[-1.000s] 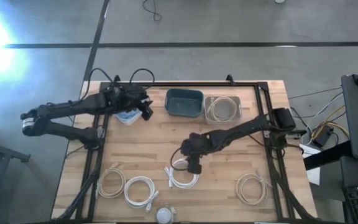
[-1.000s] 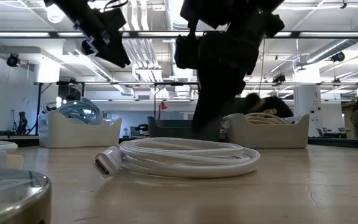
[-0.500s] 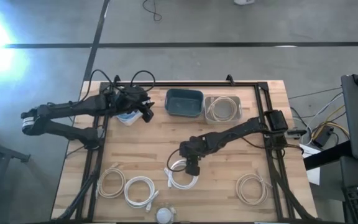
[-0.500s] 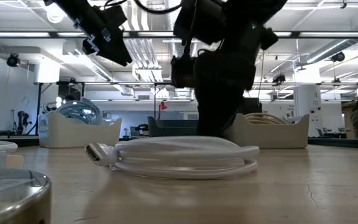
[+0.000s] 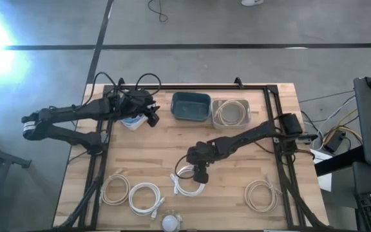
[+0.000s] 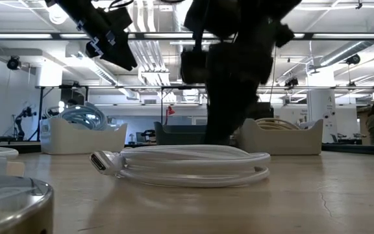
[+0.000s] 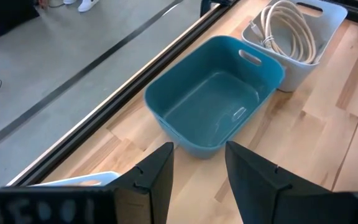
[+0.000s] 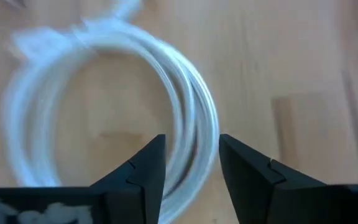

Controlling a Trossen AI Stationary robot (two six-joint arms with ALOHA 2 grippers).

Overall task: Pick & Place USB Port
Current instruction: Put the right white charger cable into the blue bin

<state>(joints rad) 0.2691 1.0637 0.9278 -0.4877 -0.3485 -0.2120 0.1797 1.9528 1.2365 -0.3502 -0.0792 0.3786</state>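
Observation:
A coiled white USB cable point(image 5: 189, 185) lies flat on the wooden table, near the middle; its plug point(image 6: 102, 161) sticks out of the coil in the low view. My right gripper point(image 5: 199, 171) hangs over the coil's far side, fingers pointing down and open, with a bundle of strands point(image 8: 188, 124) between them. My left gripper point(image 5: 152, 116) waits open in the air at the far left, above a white bin point(image 5: 132, 122), looking at the teal bin point(image 7: 216, 99). My right gripper point(image 8: 191, 155) comes at the coil from above and straddles its bundled strands on the coil's far side, across the strands. The coil lies flat on the table. Whether the fingers point(image 8: 138, 171) touch the strands, I cannot tell.
At the far edge stand an empty teal bin point(image 5: 190, 106) and a white bin point(image 5: 230, 113) holding a coiled cable. Three more cable coils lie near the front edge point(image 5: 114, 190), point(image 5: 145, 196), point(image 5: 261, 195). A round lidded object point(image 5: 171, 223) sits at the near edge.
My right gripper has come down onto the coil's far side and moved slightly toward the table's near edge. The coil has shifted a little on the table: its loops lie flatter and its plug has swung leftward in the low view.

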